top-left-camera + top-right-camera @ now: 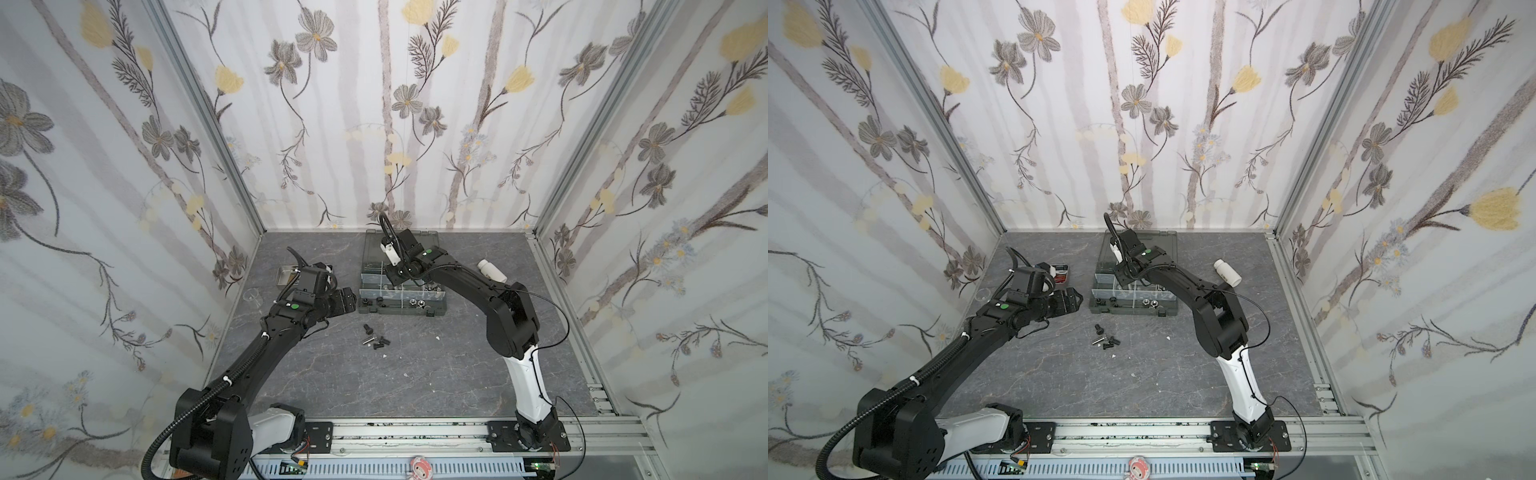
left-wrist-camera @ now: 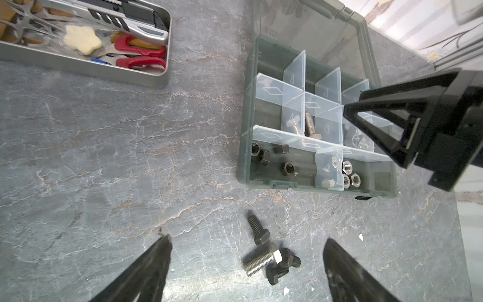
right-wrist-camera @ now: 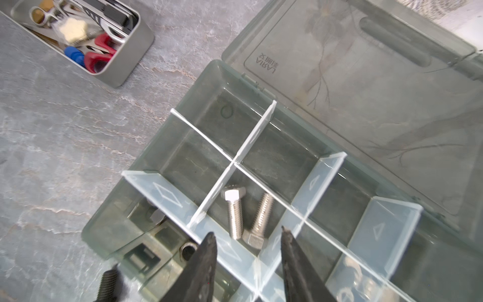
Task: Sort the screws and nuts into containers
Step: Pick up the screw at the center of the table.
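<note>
Several screws (image 1: 376, 338) lie loose mid-table in both top views: one thick silver screw (image 2: 261, 258) among black screws (image 2: 257, 230). My left gripper (image 2: 248, 240) hovers open above them, holding nothing. The dark grey organizer box (image 1: 401, 309) stands open behind them, its containers split by pale dividers. Black nuts (image 2: 261, 154) and silver nuts (image 2: 350, 175) fill its two near containers. Two silver hex screws (image 3: 234, 214) lie in a middle one. My right gripper (image 3: 247, 232) hangs open just over those two, with nothing between its fingers.
A steel tray (image 2: 156, 81) with red scissors and a utility knife sits left of the box. A white bottle (image 1: 490, 270) lies on its side to the right. The box's smoky lid (image 3: 366, 78) lies folded back toward the rear wall. Small white flecks dot the table.
</note>
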`<state>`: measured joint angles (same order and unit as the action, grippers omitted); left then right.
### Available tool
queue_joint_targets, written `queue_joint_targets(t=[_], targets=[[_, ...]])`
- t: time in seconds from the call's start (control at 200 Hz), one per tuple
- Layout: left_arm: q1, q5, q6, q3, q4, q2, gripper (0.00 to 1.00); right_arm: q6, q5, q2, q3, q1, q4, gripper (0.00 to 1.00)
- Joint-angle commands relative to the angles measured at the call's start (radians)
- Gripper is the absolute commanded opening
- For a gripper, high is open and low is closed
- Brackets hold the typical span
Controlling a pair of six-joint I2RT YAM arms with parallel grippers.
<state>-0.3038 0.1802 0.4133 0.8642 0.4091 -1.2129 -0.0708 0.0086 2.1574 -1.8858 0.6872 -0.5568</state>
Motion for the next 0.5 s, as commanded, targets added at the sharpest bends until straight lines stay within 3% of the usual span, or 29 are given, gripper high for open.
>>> queue_joint_targets(t=[0.0, 0.175, 0.32, 0.495], targets=[[-0.032, -0.009, -0.016, 0.007, 0.048, 0.007, 0.89, -0.018, -0.012, -0.061, 0.055, 0.006, 0.046, 0.45], [-0.095, -0.036, 0.0, -0.001, 0.079, 0.013, 0.76, -0.036, -0.035, -0.183, 0.194, 0.006, 0.124, 0.52], [-0.141, -0.09, 0.007, -0.003, 0.124, 0.015, 0.63, -0.047, -0.045, -0.289, 0.307, 0.008, 0.173, 0.66], [-0.198, -0.109, 0.024, -0.004, 0.168, 0.019, 0.58, -0.059, -0.061, -0.441, 0.462, 0.008, 0.243, 0.8]])
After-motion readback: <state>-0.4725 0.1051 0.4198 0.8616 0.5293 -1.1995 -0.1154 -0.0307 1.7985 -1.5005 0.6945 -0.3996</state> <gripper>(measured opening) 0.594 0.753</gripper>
